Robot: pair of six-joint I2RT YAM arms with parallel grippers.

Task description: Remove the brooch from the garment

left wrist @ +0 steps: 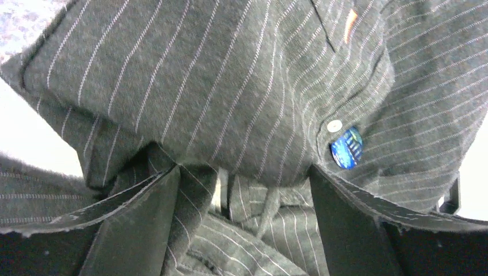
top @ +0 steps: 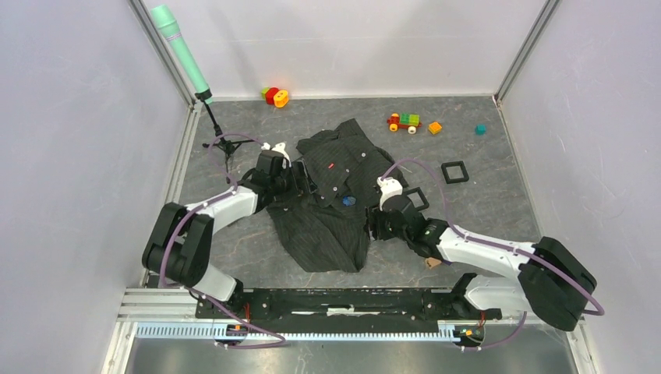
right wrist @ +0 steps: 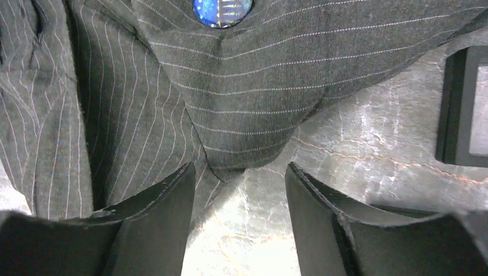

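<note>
Saw the brooch [left wrist: 347, 148] small, round, glossy blue, pinned beside a white button [left wrist: 334, 125] on the garment [top: 323, 234] front. Found left gripper [left wrist: 244, 178] and right gripper [right wrist: 240, 172] spread apart, table [right wrist: 357, 144] showing past the hem.

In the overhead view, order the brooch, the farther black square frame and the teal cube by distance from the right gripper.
From the right gripper:
1. brooch, on the garment, just ahead and left.
2. farther black square frame, ahead and to the right.
3. teal cube, near the back right corner.
</note>
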